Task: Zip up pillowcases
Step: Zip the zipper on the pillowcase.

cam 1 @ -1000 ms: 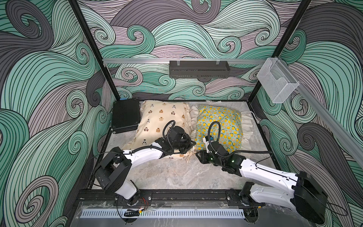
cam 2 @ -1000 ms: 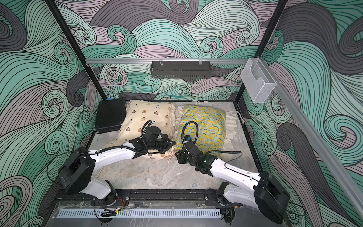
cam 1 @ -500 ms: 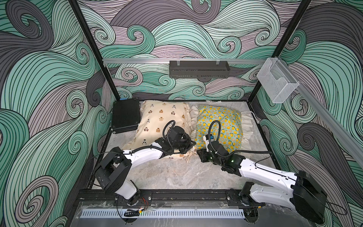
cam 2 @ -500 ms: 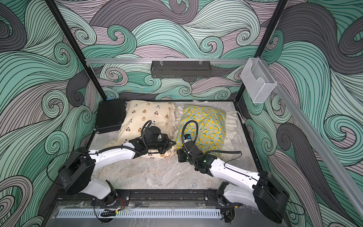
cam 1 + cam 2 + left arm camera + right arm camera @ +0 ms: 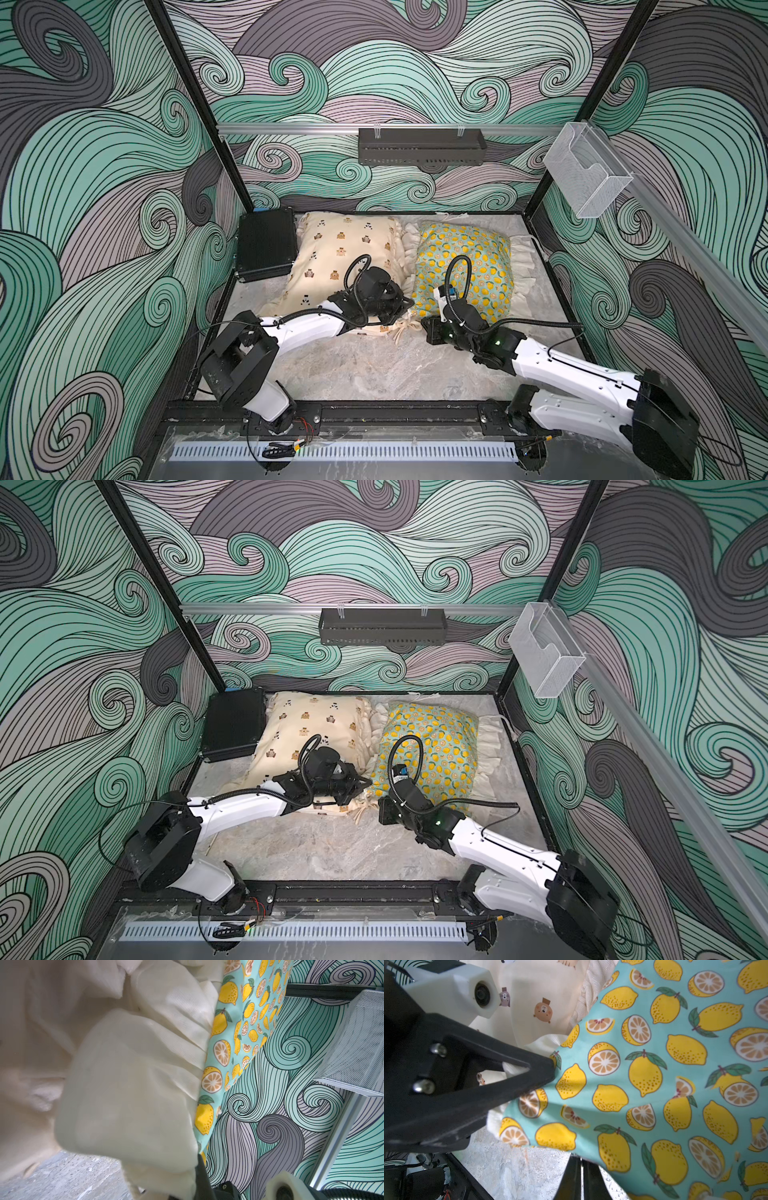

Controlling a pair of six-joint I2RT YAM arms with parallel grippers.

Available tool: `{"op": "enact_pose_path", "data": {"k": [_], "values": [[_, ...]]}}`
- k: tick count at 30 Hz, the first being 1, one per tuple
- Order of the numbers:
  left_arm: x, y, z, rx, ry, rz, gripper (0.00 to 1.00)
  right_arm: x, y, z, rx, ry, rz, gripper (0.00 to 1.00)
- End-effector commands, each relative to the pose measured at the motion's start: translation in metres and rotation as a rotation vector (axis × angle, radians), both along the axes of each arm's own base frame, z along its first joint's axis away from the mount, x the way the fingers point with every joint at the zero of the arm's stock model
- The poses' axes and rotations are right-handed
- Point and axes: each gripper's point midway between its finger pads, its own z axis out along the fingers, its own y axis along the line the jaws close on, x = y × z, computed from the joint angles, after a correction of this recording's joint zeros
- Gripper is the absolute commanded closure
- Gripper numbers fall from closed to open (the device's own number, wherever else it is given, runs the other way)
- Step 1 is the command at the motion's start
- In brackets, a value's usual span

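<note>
1. Pillowcases, two of them: a stuffed cream pillowcase with small brown bears and a stuffed mint-green pillowcase with yellow lemons. They lie side by side at the back of the grey marbled desk, their cream ruffled edges touching. A black ribbed hard case sits beside the cream pillowcase.
2. Handling, as I judge it: both are light, soft and squashy, so the thin fabric will bunch and slide rather than resist a pull. Zipping such a case calls for one hold on a corner or seam to keep the edge taut and another on the slider. No zip or slider shows clearly in any view.
3. Left gripper: its black fingers are closed at the near corner of the mint-green pillowcase, where the print meets the cream ruffle. They seem to pinch that fabric, and in the left wrist view the ruffle drapes over them.
4. Right gripper: its fingers are drawn together with only a sliver between them. The tips sit at the near edge of the mint-green pillowcase, well above the desk. Whether they hold a slider, fabric or nothing, I cannot tell.
5. Loose cream ties lie on the desk between the two grippers and could snag.
</note>
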Motion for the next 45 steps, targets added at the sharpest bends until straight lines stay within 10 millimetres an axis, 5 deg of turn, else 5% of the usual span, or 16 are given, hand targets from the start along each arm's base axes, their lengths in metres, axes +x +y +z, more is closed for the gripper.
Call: {"op": "enact_pose_path", "data": {"k": [1,19,28,35,41,45], "values": [[0.009,0.004,0.015,0.014,-0.058,0.019,1.0,-0.01,-0.003,-0.004,0.002,0.077,0.005,0.9],[0.028,0.033,0.012,0.045,-0.073,0.052,1.0,-0.031,-0.02,-0.024,-0.029,0.356,0.006,0.91],[0.1,0.092,0.058,0.056,-0.19,0.164,1.0,-0.054,-0.066,-0.053,-0.07,0.533,-0.124,0.91],[0.141,0.14,0.059,0.122,-0.212,0.271,1.0,-0.068,-0.108,-0.067,-0.115,0.613,-0.262,0.94],[0.14,0.125,0.052,0.069,-0.211,0.198,1.0,-0.052,-0.105,-0.044,-0.102,0.529,-0.255,0.9],[0.129,0.112,0.047,0.072,-0.21,0.157,1.0,-0.04,-0.099,-0.027,-0.1,0.481,-0.219,0.78]]}}
